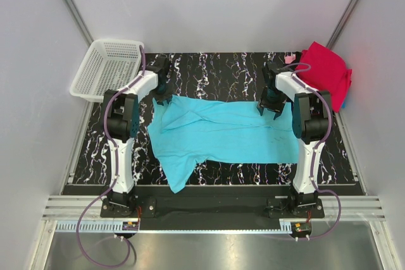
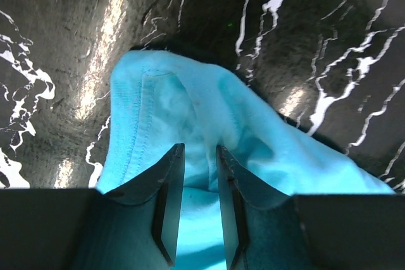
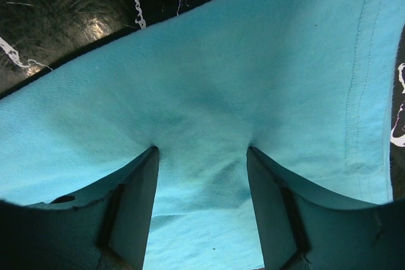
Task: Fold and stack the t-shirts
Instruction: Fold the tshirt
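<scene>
A turquoise-blue t-shirt (image 1: pixel 221 134) lies spread and rumpled across the black marbled table (image 1: pixel 215 67). My left gripper (image 1: pixel 163 96) is at the shirt's far left corner; in the left wrist view the left gripper (image 2: pixel 199 150) has its jaws close together but still apart over the turquoise cloth (image 2: pixel 177 105), not yet pinching it. My right gripper (image 1: pixel 269 109) is at the shirt's far right edge; in the right wrist view the right gripper (image 3: pixel 202 150) is open, its tips pressed on the cloth (image 3: pixel 221 74). A crimson red t-shirt (image 1: pixel 326 74) lies bunched at the back right.
A white plastic mesh basket (image 1: pixel 104 67) sits at the back left, off the table's corner. A bit of pink cloth (image 1: pixel 290 59) shows beside the red shirt. White walls close the space on three sides. One sleeve hangs over the table's front edge (image 1: pixel 180 178).
</scene>
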